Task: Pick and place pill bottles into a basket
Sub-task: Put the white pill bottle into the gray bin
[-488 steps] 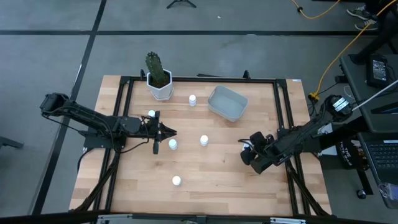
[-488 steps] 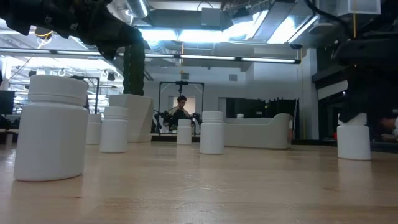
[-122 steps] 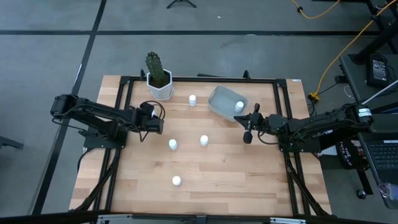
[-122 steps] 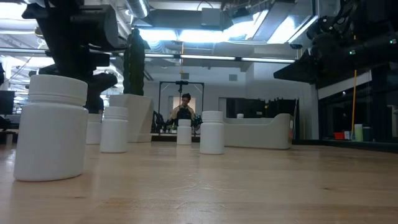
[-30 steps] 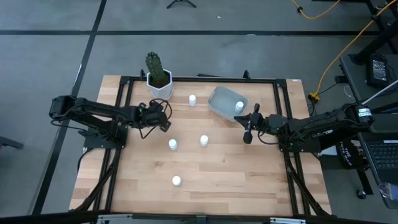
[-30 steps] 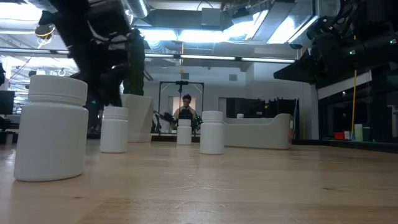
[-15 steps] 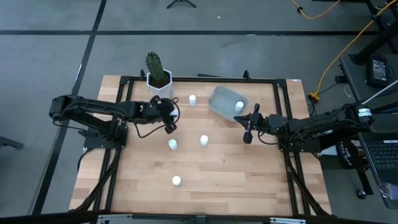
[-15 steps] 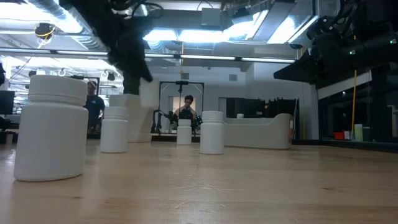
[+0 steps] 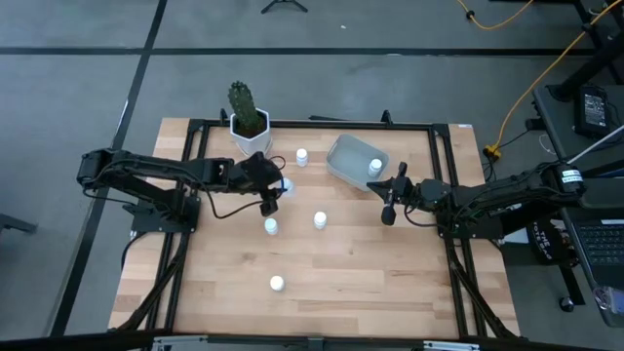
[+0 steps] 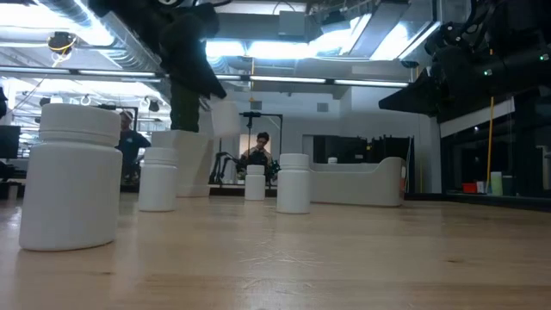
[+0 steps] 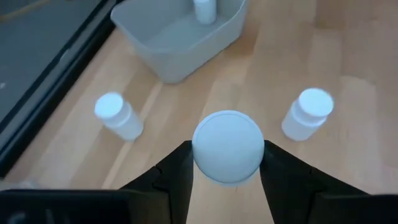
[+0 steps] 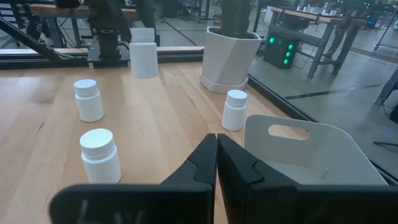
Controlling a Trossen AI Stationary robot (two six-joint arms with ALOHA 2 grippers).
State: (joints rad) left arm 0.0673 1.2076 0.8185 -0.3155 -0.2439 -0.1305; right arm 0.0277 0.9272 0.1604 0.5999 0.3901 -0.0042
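Observation:
My left gripper (image 9: 281,185) holds one white pill bottle (image 11: 228,146) above the table, left of the basket (image 9: 357,161). The basket is a pale grey tray at the far middle, and one bottle (image 9: 375,167) stands inside it. Other bottles stand on their bases on the wood: one near the cactus pot (image 9: 301,155), two in the middle (image 9: 320,220) (image 9: 270,226), and one toward the near edge (image 9: 277,284). My right gripper (image 9: 388,210) is shut on nothing and hovers by the basket's near right corner. My left gripper pinches the bottle between its two fingers (image 11: 177,174), on opposite sides (image 11: 199,163) of the bottle. The fingers slant down from the table's left. In the low view the bottle (image 10: 224,118) is tilted and lifted clear of the table.
A white hexagonal pot with a cactus (image 9: 249,125) stands at the far left of the board. A black frame (image 9: 195,136) rims the table. In the low view a person (image 10: 262,153) sits far behind the table.
My left gripper has taken the pill bottle and gone toward the table's far side, nearer the basket. The bottle is now lifted clear of the wood. My right gripper has risen, moved across and closed.

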